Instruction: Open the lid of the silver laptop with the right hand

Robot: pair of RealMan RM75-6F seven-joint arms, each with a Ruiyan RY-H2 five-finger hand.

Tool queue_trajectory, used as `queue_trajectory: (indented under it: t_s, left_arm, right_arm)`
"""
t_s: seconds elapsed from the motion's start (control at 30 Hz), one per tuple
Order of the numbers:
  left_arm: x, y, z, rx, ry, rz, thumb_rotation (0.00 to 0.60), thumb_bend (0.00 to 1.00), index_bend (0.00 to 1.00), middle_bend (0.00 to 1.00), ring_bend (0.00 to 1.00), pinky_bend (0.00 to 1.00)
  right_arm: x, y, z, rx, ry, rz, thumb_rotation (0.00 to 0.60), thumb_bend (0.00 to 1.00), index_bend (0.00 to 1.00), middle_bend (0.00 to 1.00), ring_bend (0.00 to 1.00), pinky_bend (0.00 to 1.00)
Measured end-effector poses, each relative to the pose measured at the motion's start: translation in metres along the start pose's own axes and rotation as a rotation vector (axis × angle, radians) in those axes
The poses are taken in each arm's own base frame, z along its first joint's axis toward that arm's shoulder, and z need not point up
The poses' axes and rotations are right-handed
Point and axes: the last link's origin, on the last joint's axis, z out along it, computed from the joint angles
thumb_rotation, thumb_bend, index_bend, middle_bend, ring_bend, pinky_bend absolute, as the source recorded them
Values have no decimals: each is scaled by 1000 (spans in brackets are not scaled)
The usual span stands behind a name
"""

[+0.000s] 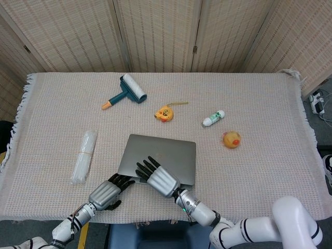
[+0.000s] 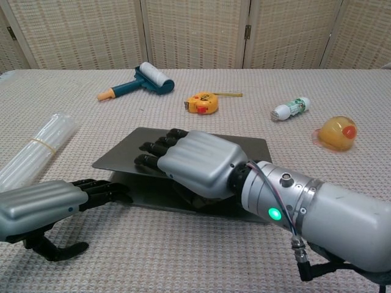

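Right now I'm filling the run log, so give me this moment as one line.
task: open lid | right hand: grips silver laptop lid front edge, lid slightly raised | left hand: fingertips at laptop's front-left corner, holding nothing
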Motion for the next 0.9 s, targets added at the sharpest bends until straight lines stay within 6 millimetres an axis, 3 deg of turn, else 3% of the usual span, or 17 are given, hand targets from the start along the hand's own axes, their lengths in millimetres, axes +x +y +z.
queue_trajectory:
  t_s: [0.23, 0.47, 0.9]
  left_arm:
    - [0, 0, 1, 3, -8, 4, 600, 499, 42, 27, 0, 0]
    - [-1, 1, 2, 1, -10, 7, 600, 499, 46, 27, 0, 0]
    - [-1, 2, 2, 5, -12, 9, 600, 499, 54, 27, 0, 0]
  right_arm:
    - [-3, 1, 1, -18, 6, 9, 600, 770, 0, 0, 0, 0]
    - [-5, 4, 1, -44, 13, 15, 600, 598, 0, 0, 0, 0]
    - [-11, 13, 1, -88, 7, 3, 600, 599, 0, 0, 0, 0]
